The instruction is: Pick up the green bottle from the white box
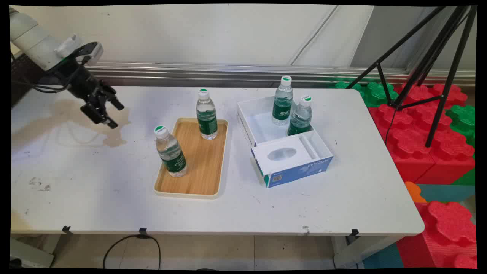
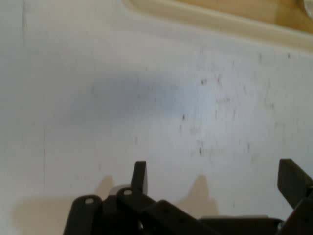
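The hand [image 1: 109, 110] hangs above the left part of the white surface [image 1: 76, 167], its two fingers spread wide with nothing between them; in the hand view the fingertips [image 2: 139, 175] stand far apart over bare, scuffed surface. Nothing touches it. The nearest thing is a wooden tray [image 1: 201, 163] with a cream rim, off to the hand's right in the main view and apart from it; the tray's rim [image 2: 195, 17] and part of its wooden floor show at the top of the hand view. On the tray's near left corner stands a water bottle [image 1: 170, 151] with a green label and white cap, upright, the closest bottle to the hand. A second, like bottle [image 1: 206, 114] stands upright at the tray's far end. Farther right, well apart from the hand, lies an open white box [image 1: 258, 125] with a blue side, its front part holding a white insert [image 1: 283, 154] with an oval hollow. Two more bottles stand upright in the box's back compartment, one [image 1: 283, 101] at the far wall and one [image 1: 301, 116] just in front of it. Beyond the surface's right end are red and green foam blocks [image 1: 418, 129] and a black tripod [image 1: 430, 64].
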### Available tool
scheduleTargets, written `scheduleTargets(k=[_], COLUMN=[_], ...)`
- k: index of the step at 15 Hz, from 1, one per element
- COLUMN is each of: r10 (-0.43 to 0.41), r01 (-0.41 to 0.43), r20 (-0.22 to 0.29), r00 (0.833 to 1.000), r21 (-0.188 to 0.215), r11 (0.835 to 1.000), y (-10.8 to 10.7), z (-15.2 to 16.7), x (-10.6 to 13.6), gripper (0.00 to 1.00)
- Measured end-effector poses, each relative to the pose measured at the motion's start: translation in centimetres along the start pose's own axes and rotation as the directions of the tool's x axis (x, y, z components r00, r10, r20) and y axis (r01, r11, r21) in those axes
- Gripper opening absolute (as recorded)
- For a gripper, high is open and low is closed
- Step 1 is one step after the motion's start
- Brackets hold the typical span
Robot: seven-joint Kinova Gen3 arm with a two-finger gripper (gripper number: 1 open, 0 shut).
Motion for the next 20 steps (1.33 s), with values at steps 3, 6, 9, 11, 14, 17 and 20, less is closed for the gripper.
scheduleTargets(k=[3,6,9,11,14,17,20], r10=[0.012,0.016,-0.010,-0.035,-0.067,-0.077,-0.065], r01=[-0.011,-0.009,0.019,0.044,0.080,0.097,0.093], r20=[-0.060,-0.079,-0.070,-0.062,-0.072,-0.110,-0.148], r00=[0.998,0.997,0.998,0.997,0.995,0.991,0.987], r21=[0.032,0.095,0.132,0.158,0.187,0.195,0.195], r11=[0.999,0.995,0.991,0.986,0.979,0.976,0.976], y=[0.3,1.2,3.0,4.9,8.5,11.4,13.9], z=[0.1,-0.4,-1.1,-2.2,-3.8,-4.4,-4.2], x=[2.3,6.1,9.1,11.7,16.9,22.3,27.2], gripper=[1.00,1.00,1.00,1.00,1.00,1.00,1.00])
